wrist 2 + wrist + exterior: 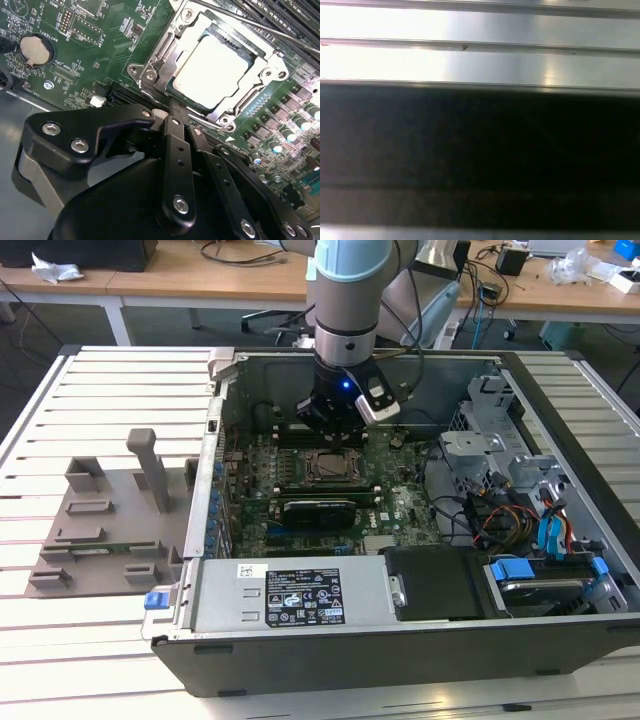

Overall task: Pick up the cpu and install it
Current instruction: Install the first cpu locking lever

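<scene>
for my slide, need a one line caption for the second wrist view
Wrist close-up: the cpu lies in the socket frame on the green motherboard, with the gripper just beside the frame.

An open computer case (560, 640) lies on a slatted metal table (100, 390); a green circuit board (400, 505) covers its floor, with a round coin battery (36, 48) on it. A grey plastic fixture (110, 530) sits beside the case, on the exterior view's left; wooden desks (200, 285) stand behind.

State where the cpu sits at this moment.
The cpu sits inside the metal socket frame on the green motherboard in the second wrist view, just beyond the gripper.
</scene>
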Controlling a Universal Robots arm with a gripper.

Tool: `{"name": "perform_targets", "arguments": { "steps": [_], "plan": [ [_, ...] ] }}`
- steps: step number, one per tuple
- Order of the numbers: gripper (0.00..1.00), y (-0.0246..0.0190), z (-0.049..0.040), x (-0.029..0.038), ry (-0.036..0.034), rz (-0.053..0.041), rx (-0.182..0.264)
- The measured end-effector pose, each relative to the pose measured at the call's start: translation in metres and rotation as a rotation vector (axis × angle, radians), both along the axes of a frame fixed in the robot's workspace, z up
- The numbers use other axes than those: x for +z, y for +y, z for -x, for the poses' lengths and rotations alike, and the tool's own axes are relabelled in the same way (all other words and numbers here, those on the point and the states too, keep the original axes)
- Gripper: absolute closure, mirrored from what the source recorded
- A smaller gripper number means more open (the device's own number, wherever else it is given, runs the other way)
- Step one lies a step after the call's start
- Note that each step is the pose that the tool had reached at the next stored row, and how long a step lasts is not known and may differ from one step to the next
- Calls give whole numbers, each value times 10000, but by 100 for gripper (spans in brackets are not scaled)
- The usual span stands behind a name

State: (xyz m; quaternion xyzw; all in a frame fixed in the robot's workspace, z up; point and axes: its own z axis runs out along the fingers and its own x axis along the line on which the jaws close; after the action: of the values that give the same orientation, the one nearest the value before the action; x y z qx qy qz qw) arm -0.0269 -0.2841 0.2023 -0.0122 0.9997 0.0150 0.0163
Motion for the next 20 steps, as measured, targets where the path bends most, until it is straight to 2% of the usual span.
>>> {"name": "perform_targets", "arguments": {
  "steps": [5, 7, 9, 12, 14, 15, 16, 17, 19, 20],
  "plan": [
    [89, 24, -65, -13, -14, -23, 12],
    [89, 32, -115, -10, -8, -11, 21],
    [89, 32, -125, -7, -9, 4, 27],
    [89, 31, -125, 87, -7, 258, 27],
    [89, -7, -124, 91, -6, 476, 27],
    [89, -23, -124, 91, -5, 530, 27],
    [89, -109, -123, 91, -5, 678, 27],
    [89, -128, -123, 158, -6, 702, 28],
    [89, -128, -123, 306, -5, 783, 27],
    [89, -128, -123, 329, -5, 800, 27]
  ]
}}
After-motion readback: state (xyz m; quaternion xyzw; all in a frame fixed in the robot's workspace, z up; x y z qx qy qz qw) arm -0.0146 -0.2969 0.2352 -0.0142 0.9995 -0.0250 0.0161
